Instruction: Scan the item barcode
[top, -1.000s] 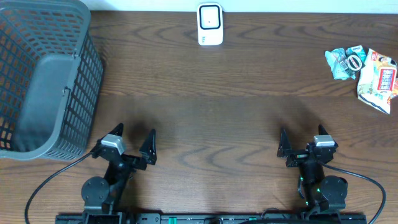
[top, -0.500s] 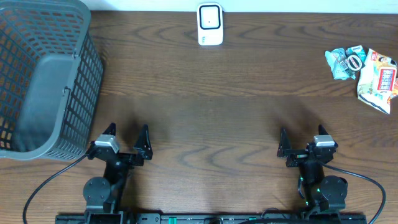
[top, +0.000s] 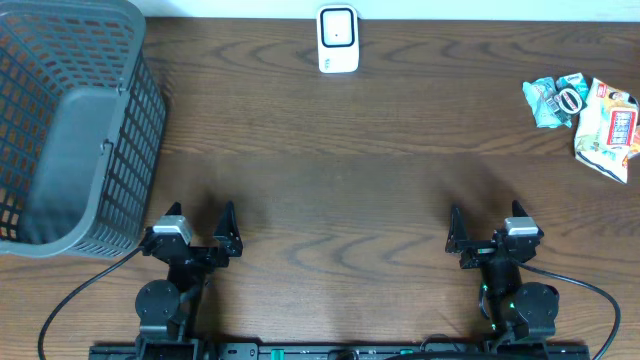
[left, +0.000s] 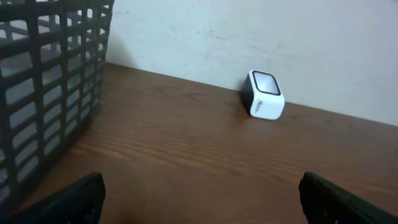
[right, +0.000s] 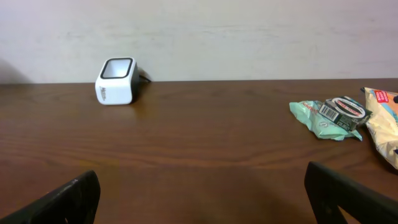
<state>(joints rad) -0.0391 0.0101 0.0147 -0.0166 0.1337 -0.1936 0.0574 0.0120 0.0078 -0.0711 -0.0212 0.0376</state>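
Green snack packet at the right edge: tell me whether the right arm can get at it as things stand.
Probably yes. The right gripper is open, and only bare table lies between it and the green snack packet; the white packet lies to its right.

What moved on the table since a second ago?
The left gripper swung a little to its left, toward the basket, and now points straight ahead. It took hold of nothing. The right gripper, the scanner and the snack packets stayed put. Both grippers are open and empty.
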